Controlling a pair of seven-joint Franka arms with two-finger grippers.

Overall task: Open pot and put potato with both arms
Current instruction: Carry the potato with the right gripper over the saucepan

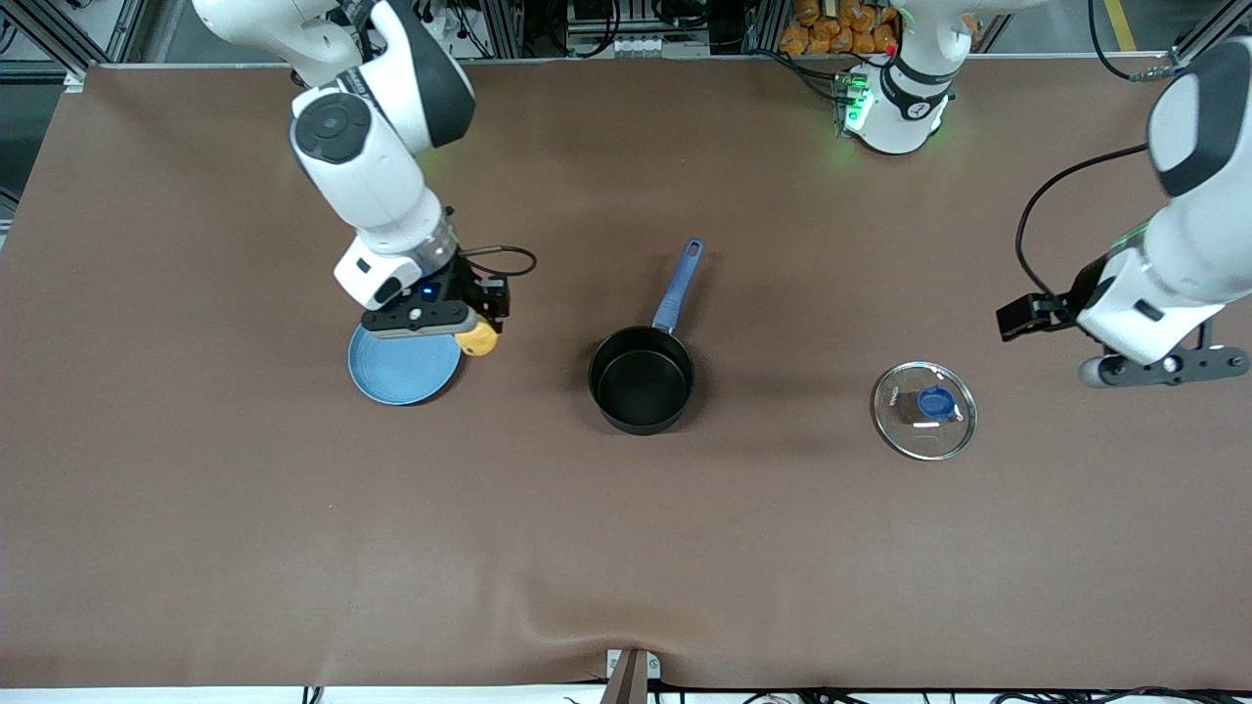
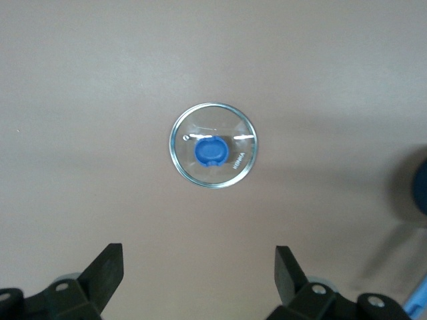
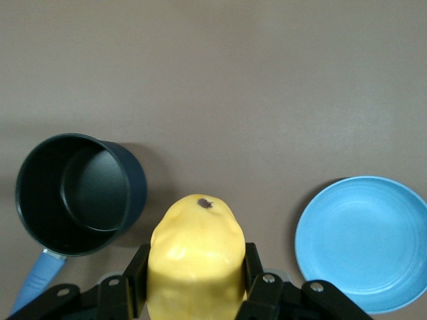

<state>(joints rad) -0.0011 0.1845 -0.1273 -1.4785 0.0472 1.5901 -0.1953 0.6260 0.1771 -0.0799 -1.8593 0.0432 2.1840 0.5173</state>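
The black pot [image 1: 642,378] stands open mid-table, its blue handle [image 1: 678,286] pointing toward the robots' bases. It also shows in the right wrist view [image 3: 77,193]. Its glass lid [image 1: 924,409] with a blue knob lies flat on the table toward the left arm's end, and shows in the left wrist view [image 2: 214,154]. My right gripper [image 1: 476,332] is shut on the yellow potato [image 1: 478,338] [image 3: 197,263], held in the air beside the blue plate's edge. My left gripper [image 1: 1144,370] [image 2: 198,280] is open and empty, up in the air beside the lid.
A flat light-blue plate [image 1: 403,366] [image 3: 363,241] lies toward the right arm's end, partly under the right gripper. A black cable loops off the right wrist [image 1: 504,256]. Brown table cover [image 1: 626,548] spreads around.
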